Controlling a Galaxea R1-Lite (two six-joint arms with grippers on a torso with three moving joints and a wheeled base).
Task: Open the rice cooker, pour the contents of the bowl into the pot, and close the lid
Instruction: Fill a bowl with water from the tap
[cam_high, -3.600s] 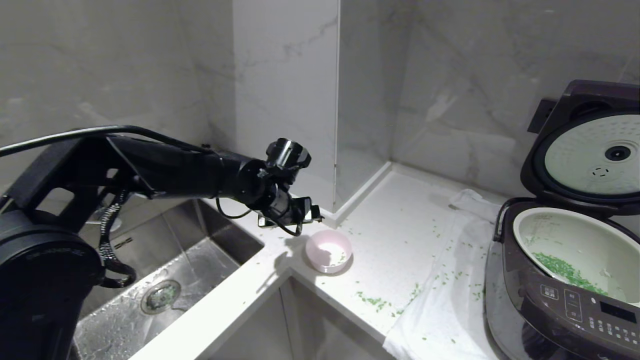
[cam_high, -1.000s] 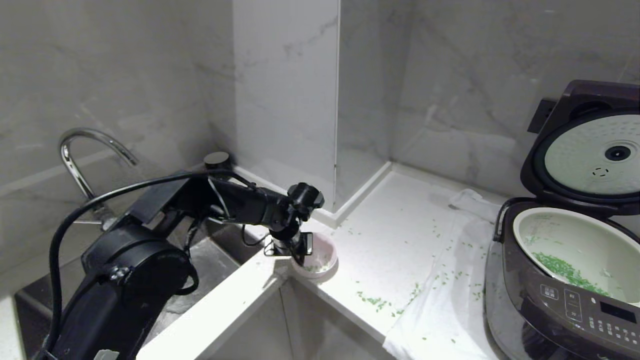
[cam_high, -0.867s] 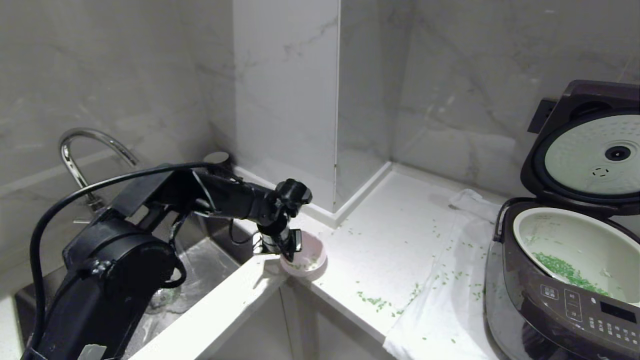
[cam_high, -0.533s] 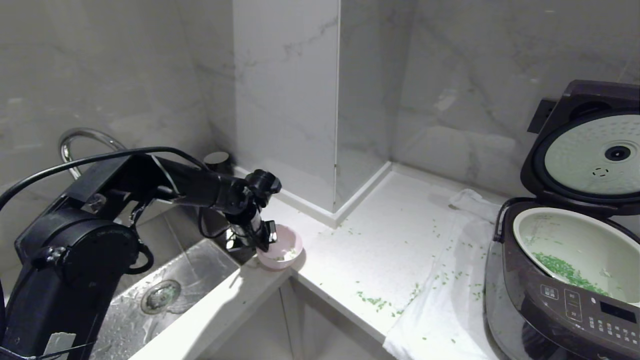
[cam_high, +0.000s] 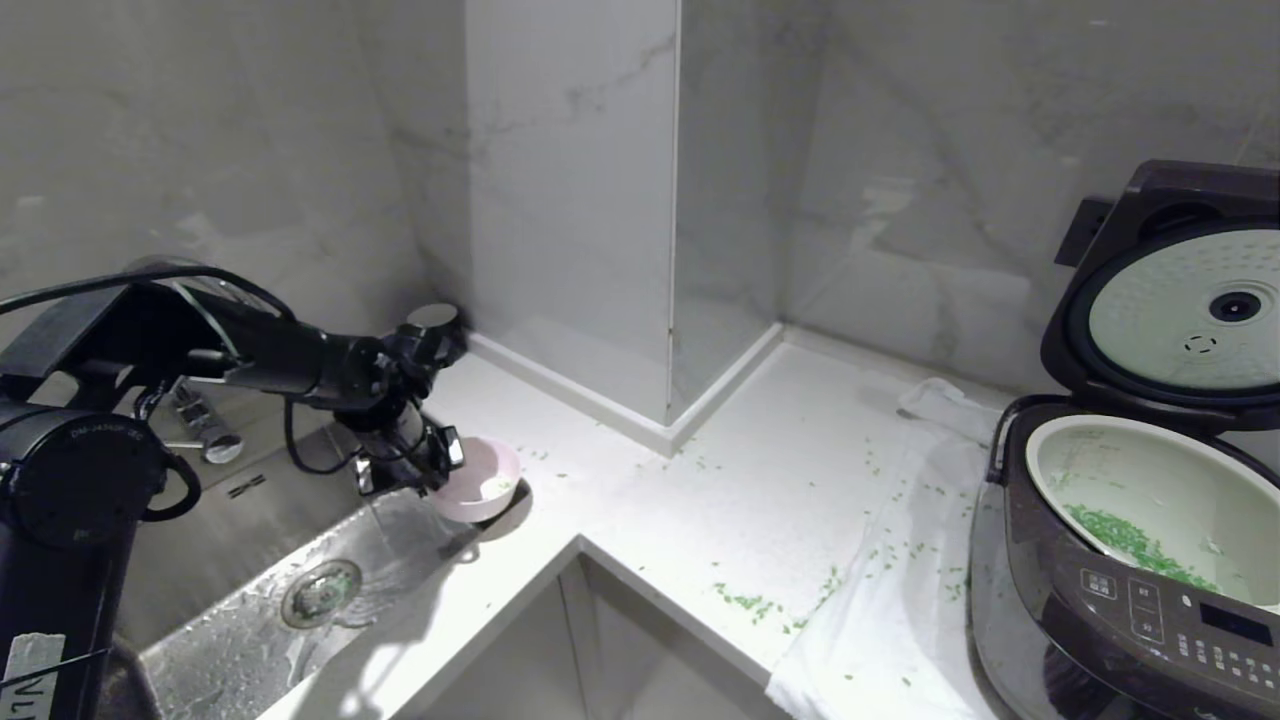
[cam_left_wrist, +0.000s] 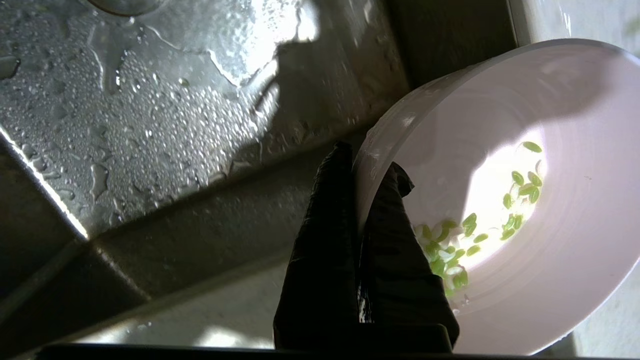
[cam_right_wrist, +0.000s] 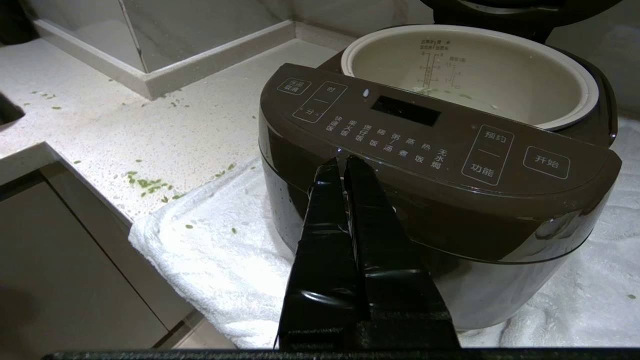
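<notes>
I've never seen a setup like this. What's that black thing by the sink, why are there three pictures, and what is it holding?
It's one arm of a two-armed kitchen robot. The wide picture comes from a camera on its head; the other two sit on its wrists, looking along the fingers. The left claw is pinched shut on the rim of a small pink bowl, held at the edge of the steel sink; some green bits remain inside. The right claw, shut and empty, points at the rice cooker, which stands on a white towel with its lid up. More green bits lie in its pot and scattered over the counter.
</notes>
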